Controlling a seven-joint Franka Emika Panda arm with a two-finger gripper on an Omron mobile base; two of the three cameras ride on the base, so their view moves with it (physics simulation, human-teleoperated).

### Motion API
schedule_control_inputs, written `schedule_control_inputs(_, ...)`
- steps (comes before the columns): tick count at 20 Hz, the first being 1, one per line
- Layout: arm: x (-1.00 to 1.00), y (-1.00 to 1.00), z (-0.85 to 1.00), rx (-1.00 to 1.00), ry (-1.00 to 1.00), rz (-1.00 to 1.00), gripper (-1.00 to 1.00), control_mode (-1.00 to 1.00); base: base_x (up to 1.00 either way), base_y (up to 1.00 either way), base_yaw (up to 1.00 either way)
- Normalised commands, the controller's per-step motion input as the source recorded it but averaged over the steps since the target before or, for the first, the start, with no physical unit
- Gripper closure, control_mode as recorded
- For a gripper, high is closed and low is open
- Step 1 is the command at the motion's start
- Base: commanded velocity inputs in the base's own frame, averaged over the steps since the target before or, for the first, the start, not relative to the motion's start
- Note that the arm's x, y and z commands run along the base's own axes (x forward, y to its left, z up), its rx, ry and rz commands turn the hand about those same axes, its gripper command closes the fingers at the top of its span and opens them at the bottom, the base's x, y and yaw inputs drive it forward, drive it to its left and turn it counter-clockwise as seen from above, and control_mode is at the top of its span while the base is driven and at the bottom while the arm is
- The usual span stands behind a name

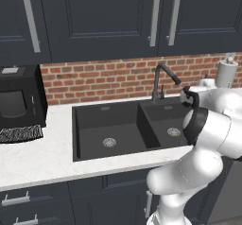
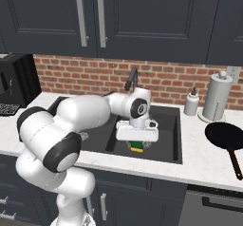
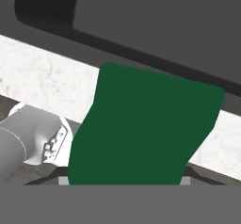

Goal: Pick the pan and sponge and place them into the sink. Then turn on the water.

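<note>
Rectangular green-and-yellow sponge (image 2: 136, 146) in tool (image 2: 137, 145), above matte sink (image 2: 173, 142)

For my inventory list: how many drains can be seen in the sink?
2: one drain in the left basin of the sink, another drain in the right basin, beside the arm.

Kitchen: sink (image 1: 90, 120), cabinets (image 1: 99, 21), countertop (image 1: 42, 158).

counter (image 2: 209, 165) | white marble | pan (image 2: 227, 137), paper-towel holder (image 2: 216, 98), soap bottle (image 2: 191, 102)
</note>
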Motion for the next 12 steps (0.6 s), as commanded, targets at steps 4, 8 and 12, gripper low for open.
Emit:
schedule_control_inputs(4,0.26,0.00,-0.25,0.00,0.00,0.00,1.00,-1.00,0.00,0.00,0.00)
schedule_control_inputs(8,0.44,-0.01,-0.26,0.00,0.00,0.00,1.00,-1.00,0.00,0.00,0.00)
schedule_control_inputs(12,0.62,-0.15,-0.28,0.00,0.00,0.00,1.00,-1.00,0.00,0.00,0.00)
